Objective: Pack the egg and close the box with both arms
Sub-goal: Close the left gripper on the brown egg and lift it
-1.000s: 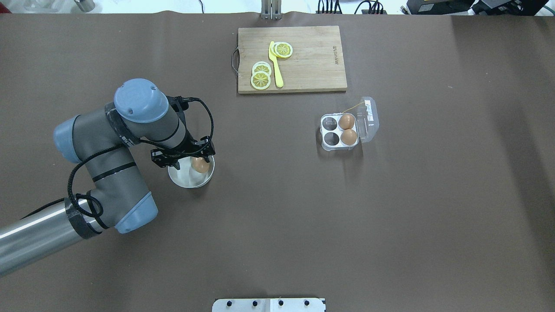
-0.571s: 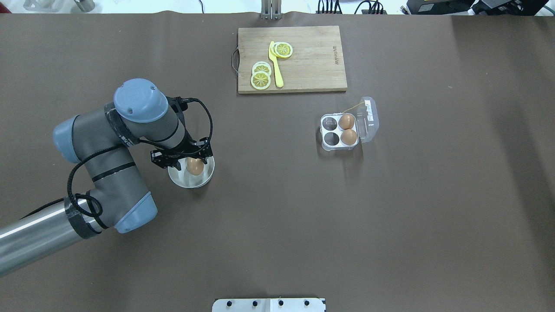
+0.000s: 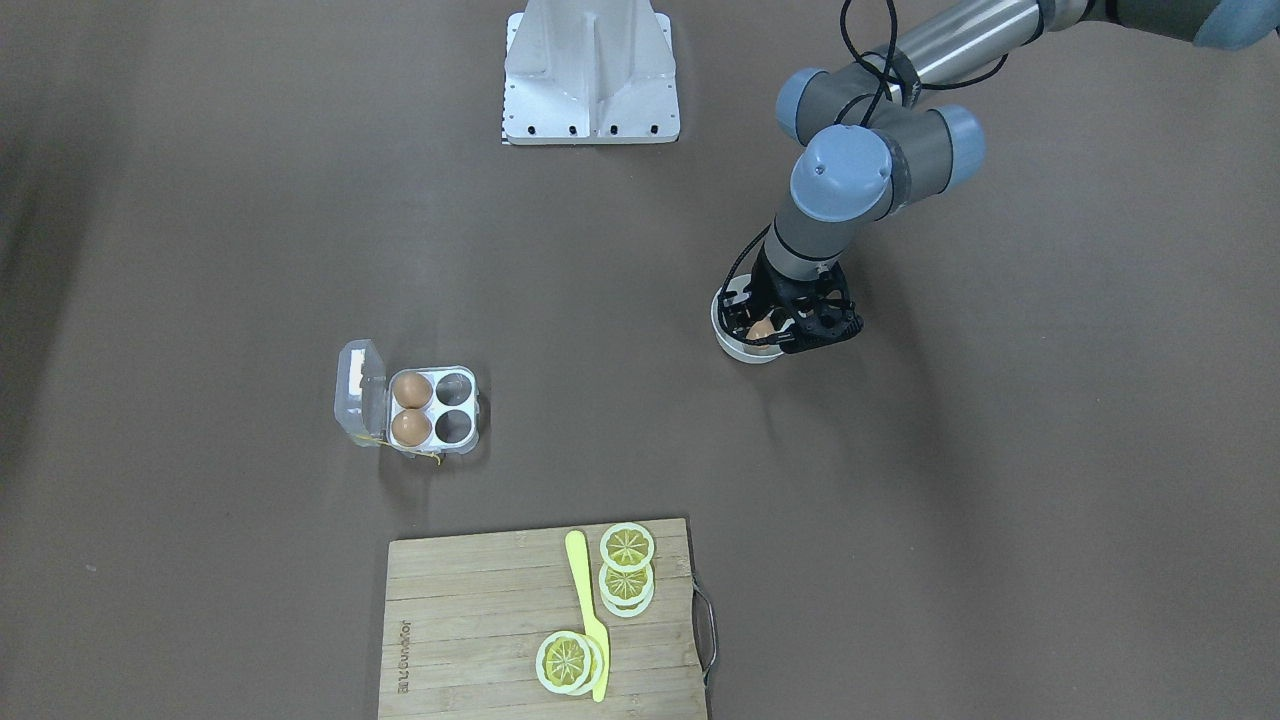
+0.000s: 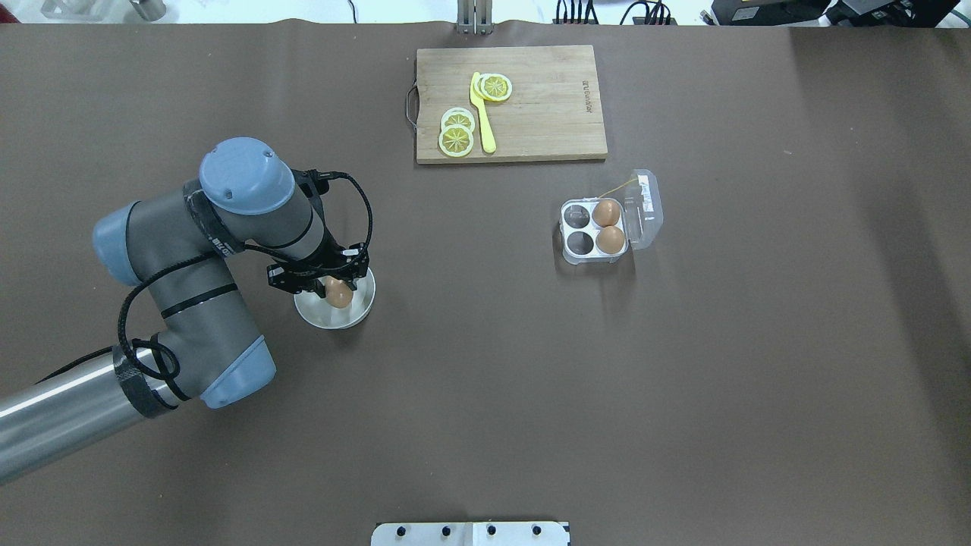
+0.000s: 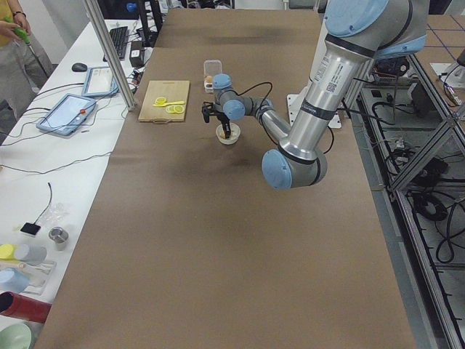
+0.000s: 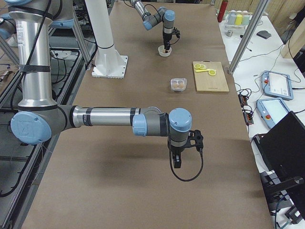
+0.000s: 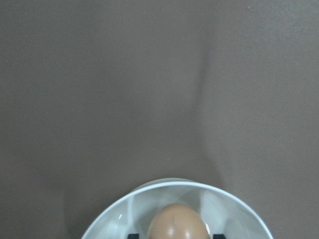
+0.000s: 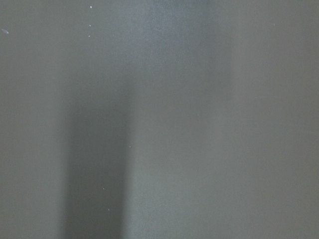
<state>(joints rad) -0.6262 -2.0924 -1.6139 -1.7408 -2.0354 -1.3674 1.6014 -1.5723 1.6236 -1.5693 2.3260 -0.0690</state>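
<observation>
Auditor: Tabletop [image 4: 683,379], entry one?

Keeper: Brown matte sheet, flat and broad. A white side bench [image 5: 43,182] with tablets and cables runs along one edge. The left arm [image 4: 197,303] reaches over the tabletop. The right arm [image 6: 105,117] hangs low, well apart from every item.

Auditor: Mid-size stock?

Keeper: Cutting board [image 4: 546,114], off-task. Box [image 4: 579,242], lid swung open, with two other eggs [image 4: 611,240] in the cups by the hinge. Two cups are vacant on the bowl side, and the box is well apart from the bowl.

Auditor: End effectors?

Keeper: Left end effector [image 4: 336,287]: narrowed onto the egg [image 7: 177,224], pads at both flanks. The egg sits low in the white bowl [image 4: 356,312], not yet lifted. Right end effector [image 6: 177,162]: seen from the side only, so I cannot tell.

Auditor: Egg, handling?

Keeper: Judged light, rigid, smooth and brittle. Take it across the widest girth with gentle pressure, since the curved shell could slip from flat pads.
</observation>
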